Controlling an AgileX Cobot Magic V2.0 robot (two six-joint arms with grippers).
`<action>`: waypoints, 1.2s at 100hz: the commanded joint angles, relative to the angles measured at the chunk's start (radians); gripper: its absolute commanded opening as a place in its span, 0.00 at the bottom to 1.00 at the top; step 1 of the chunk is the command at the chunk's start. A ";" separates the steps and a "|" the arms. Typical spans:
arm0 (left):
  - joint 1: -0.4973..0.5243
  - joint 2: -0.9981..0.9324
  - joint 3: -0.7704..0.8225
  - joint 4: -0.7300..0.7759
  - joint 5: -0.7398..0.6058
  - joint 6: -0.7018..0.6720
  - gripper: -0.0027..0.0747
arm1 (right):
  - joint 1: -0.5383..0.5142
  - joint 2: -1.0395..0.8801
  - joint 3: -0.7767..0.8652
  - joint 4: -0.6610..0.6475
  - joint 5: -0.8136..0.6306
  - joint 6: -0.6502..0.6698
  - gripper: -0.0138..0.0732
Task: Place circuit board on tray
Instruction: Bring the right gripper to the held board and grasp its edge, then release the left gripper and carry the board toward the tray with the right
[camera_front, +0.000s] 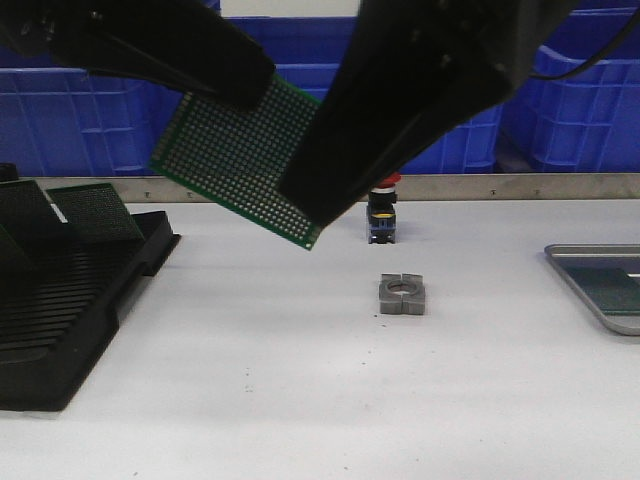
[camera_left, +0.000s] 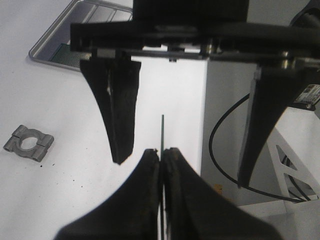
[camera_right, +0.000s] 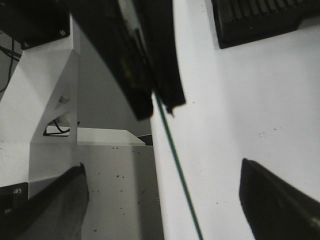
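A green perforated circuit board (camera_front: 235, 150) hangs tilted in the air above the table's left middle. My left gripper (camera_left: 161, 150) is shut on its edge, and the board shows there as a thin green line (camera_left: 162, 131). My right gripper (camera_right: 162, 167) is open, with the board's edge (camera_right: 175, 160) running between its wide-apart fingers; I cannot tell whether either pad touches the board. The silver-grey tray (camera_front: 572, 280) lies at the table's right edge with another green board in it. Part of this tray (camera_left: 48, 31) also shows in the left wrist view.
A black slotted rack (camera_front: 60, 300) holding more green boards stands at the left. A grey metal clamp block (camera_front: 403, 294) lies mid-table, with a red-capped push-button switch (camera_front: 382, 215) behind it. Blue bins (camera_front: 580, 100) line the back.
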 joint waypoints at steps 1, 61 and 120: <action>-0.010 -0.021 -0.028 -0.076 0.020 -0.001 0.01 | 0.006 -0.012 -0.028 0.085 -0.003 -0.017 0.79; -0.010 -0.021 -0.028 -0.072 -0.008 -0.001 0.56 | 0.006 0.001 -0.028 0.086 0.041 -0.012 0.08; -0.010 -0.021 -0.028 -0.070 -0.020 -0.001 0.68 | -0.241 0.004 0.071 -0.131 0.044 0.317 0.08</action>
